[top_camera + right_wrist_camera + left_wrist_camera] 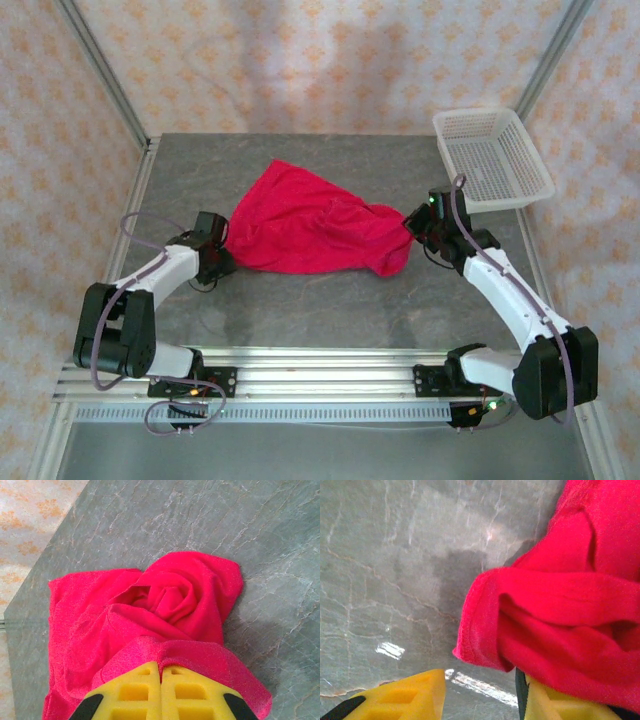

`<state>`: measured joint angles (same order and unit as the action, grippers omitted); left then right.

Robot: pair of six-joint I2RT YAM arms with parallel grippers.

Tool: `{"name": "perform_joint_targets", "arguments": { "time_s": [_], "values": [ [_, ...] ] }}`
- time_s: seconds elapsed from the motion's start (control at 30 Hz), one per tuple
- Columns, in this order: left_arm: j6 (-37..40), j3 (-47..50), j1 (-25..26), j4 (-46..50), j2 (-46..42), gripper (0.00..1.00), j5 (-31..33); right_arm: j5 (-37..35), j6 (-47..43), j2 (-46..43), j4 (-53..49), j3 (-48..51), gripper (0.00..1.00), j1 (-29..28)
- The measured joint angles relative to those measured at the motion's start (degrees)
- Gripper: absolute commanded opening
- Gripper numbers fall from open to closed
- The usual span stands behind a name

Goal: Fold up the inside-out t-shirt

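My two arm bases sit along the near edge of the desk (330, 310). Out from there, my left arm (165, 270) lies low, angled in from the left edge. The left jaws stand spread. Bare grey stone shows between the two yellow fingers (405, 697), and a rolled hem of the inside-out t-shirt (300, 225) lies draped over the right-hand one without being pinched.

My right arm (500, 285) angles in from the right edge. The right jaws are pressed together, pinching a fold of the red cloth (165, 600) that wraps over their tips.

The shirt lies between the two sets of jaws as a crumpled red heap in the middle of the desk. Its left end touches the left jaws (560, 610), its right end is twisted into a swirl just beyond the right jaws, and one broad corner points toward the far edge.

Farther still, a white mesh basket (492, 155) sits at the far right corner, apart from the shirt.
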<state>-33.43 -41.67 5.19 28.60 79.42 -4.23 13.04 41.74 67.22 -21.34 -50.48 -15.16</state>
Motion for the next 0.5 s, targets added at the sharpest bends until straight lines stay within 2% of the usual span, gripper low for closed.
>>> {"name": "perform_joint_targets", "arguments": {
  "time_s": [0.43, 0.5],
  "values": [
    [0.31, -1.36, -1.95, -1.2, 0.9, 0.32, -0.35, 2.03, 0.22, 2.47, 1.09, 0.0, 0.0, 0.0],
    [0.31, -1.36, -1.95, -1.62, 1.57, 0.28, -0.57, 2.03, 0.22, 2.47, 1.16, 0.0, 0.0, 0.0]
  ]
}}
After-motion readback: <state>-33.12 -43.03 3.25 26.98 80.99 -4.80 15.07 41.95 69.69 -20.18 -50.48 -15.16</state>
